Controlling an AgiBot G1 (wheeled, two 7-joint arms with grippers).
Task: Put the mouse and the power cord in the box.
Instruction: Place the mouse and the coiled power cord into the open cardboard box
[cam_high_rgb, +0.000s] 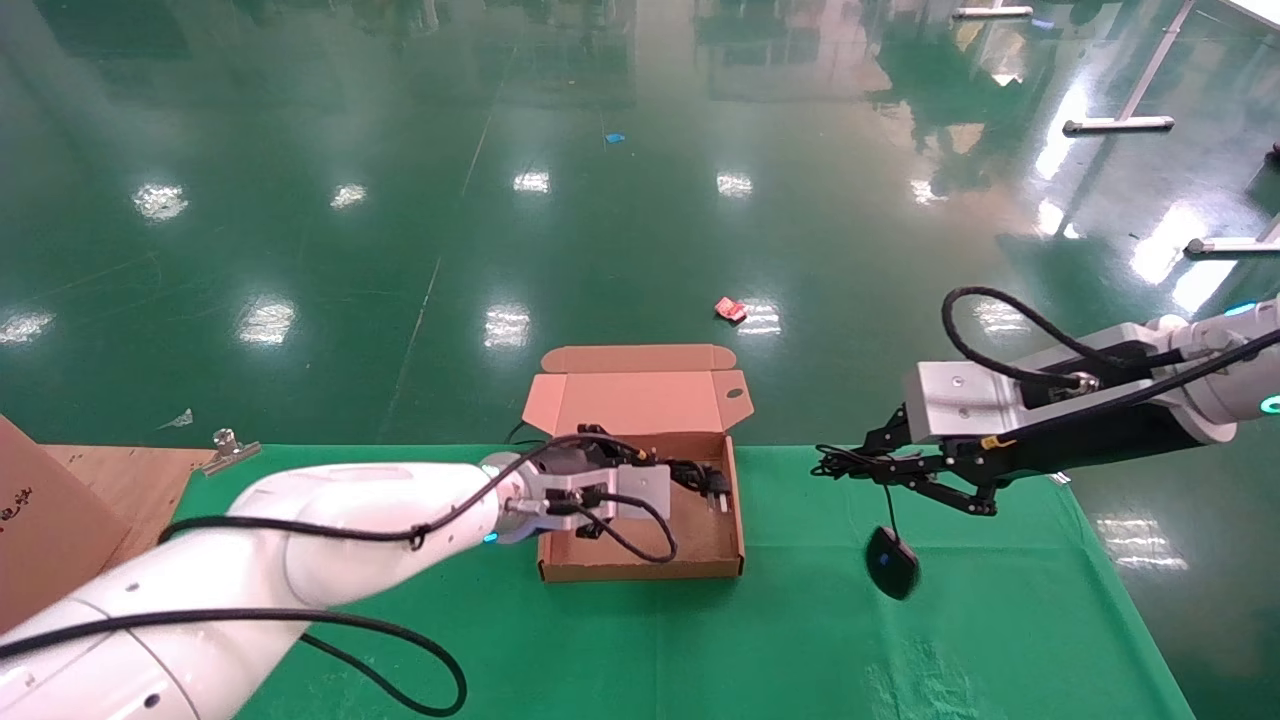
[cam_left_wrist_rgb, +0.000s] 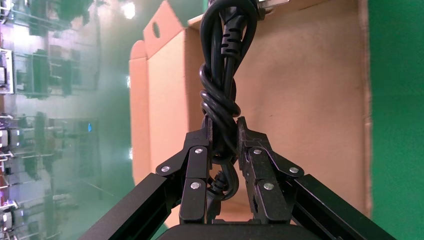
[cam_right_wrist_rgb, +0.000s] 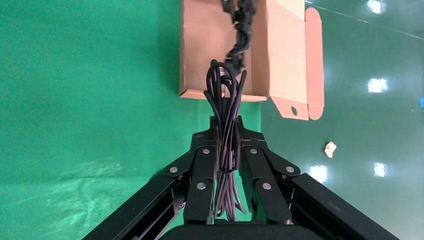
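The brown box (cam_high_rgb: 640, 572) stands open at the table's far middle, its lid (cam_high_rgb: 640, 400) tipped back. My left gripper (cam_high_rgb: 690, 472) reaches over the box interior, shut on the knotted black power cord (cam_left_wrist_rgb: 220, 100); its plug (cam_high_rgb: 715, 490) hangs near the box's right wall. In the left wrist view the gripper (cam_left_wrist_rgb: 223, 125) pinches the cord above the box floor (cam_left_wrist_rgb: 300, 100). My right gripper (cam_high_rgb: 835, 462) is right of the box, shut on the mouse's bundled thin cable (cam_right_wrist_rgb: 225, 95). The black mouse (cam_high_rgb: 892, 562) dangles below it over the green cloth. The right wrist view shows this gripper (cam_right_wrist_rgb: 226, 120), not the mouse.
A large cardboard panel (cam_high_rgb: 40, 520) leans at the left edge beside a wooden board (cam_high_rgb: 120, 480) with a metal clip (cam_high_rgb: 228, 447). The green cloth (cam_high_rgb: 800, 650) covers the table. A red scrap (cam_high_rgb: 730, 309) lies on the floor beyond.
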